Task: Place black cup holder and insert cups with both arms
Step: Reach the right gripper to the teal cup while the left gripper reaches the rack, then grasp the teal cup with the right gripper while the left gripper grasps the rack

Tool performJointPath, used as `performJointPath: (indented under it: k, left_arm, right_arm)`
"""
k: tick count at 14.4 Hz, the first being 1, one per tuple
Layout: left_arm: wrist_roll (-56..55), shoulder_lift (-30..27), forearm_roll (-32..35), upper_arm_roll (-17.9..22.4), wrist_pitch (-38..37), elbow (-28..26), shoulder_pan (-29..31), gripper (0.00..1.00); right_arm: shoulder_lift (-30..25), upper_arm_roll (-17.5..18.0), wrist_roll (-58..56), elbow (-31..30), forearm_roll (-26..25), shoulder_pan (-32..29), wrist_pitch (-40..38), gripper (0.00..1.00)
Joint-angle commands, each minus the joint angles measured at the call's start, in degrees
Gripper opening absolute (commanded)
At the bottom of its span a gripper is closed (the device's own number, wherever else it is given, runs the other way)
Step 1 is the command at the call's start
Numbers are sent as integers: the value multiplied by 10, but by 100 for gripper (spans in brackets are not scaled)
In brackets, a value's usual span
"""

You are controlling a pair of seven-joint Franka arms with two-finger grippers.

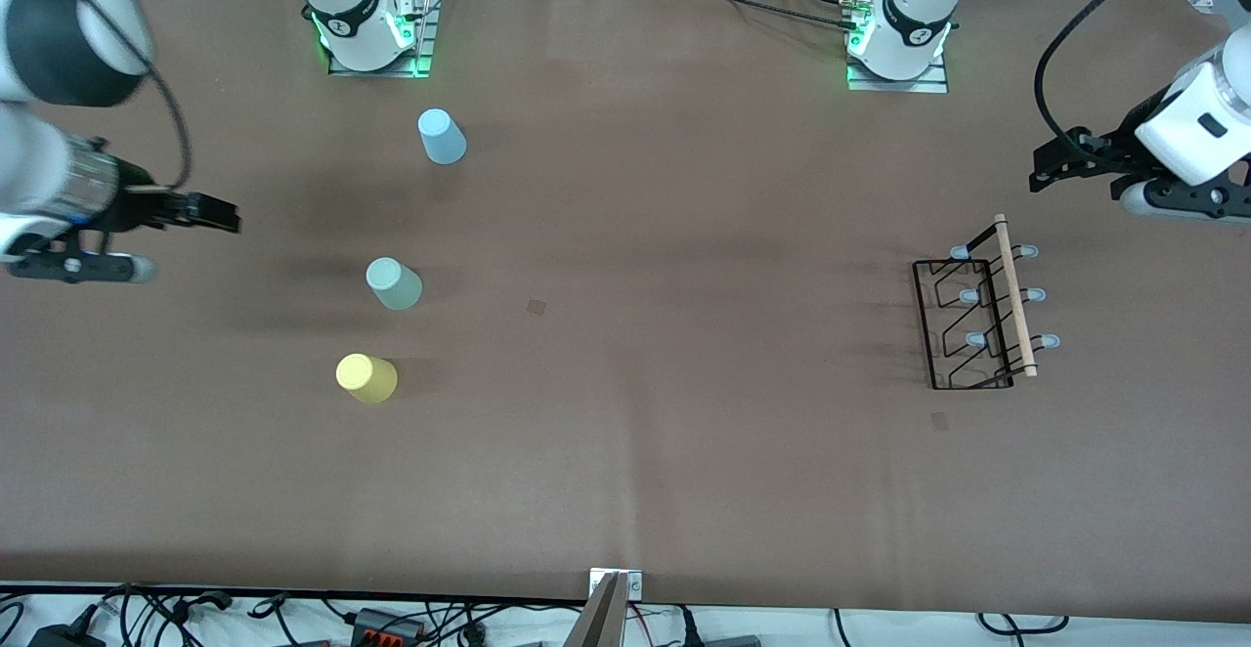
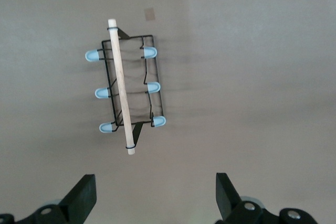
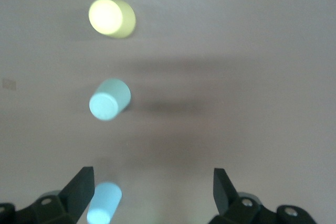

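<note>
The black cup holder (image 1: 977, 320) stands on the brown table toward the left arm's end, with its wooden rod (image 1: 1013, 295) on top; it also shows in the left wrist view (image 2: 126, 90). My left gripper (image 1: 1044, 170) is open and empty in the air over the table beside the holder, its fingers (image 2: 84, 195) apart. Three cups stand closed end up toward the right arm's end: light blue (image 1: 442, 136), mint green (image 1: 394, 283) and yellow (image 1: 366, 378). My right gripper (image 1: 210, 212) is open and empty over the table beside them. The right wrist view shows the yellow cup (image 3: 111, 18), the mint cup (image 3: 109, 99) and the blue cup (image 3: 104, 203).
The two arm bases (image 1: 366, 26) (image 1: 899, 36) stand along the table's edge farthest from the front camera. Cables (image 1: 371, 618) and a metal bracket (image 1: 616, 583) lie at the nearest edge. A small dark mark (image 1: 537, 306) is on the table's middle.
</note>
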Motion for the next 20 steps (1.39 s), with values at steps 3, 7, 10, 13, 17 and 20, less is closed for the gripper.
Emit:
performJointPath:
  k: [3,7,10,13,17,20]
  left_arm:
    - [2,33,10,0,-46,10,9,100]
    - [-2,57,15,0,-24,4,23,100]
    - [-7,87,36,0,88,-21,23,100]
    - [-9,93,42,0,152,-55,30,98]
    - [-9,88,42,-1,268,-136,43,96]
    - [-9,88,42,-2,328,-179,43,88]
  right_arm:
    - [-86,0,54,-256,1,45,261,100]
    - [-32,0,75,-274,0,69,312,100]
    - [-7,0,78,-285,0,79,349,100]
    - [26,0,78,-285,1,93,398,100]
    - [50,0,78,-292,1,103,420,100]
    - [74,0,78,-302,2,107,450,100]
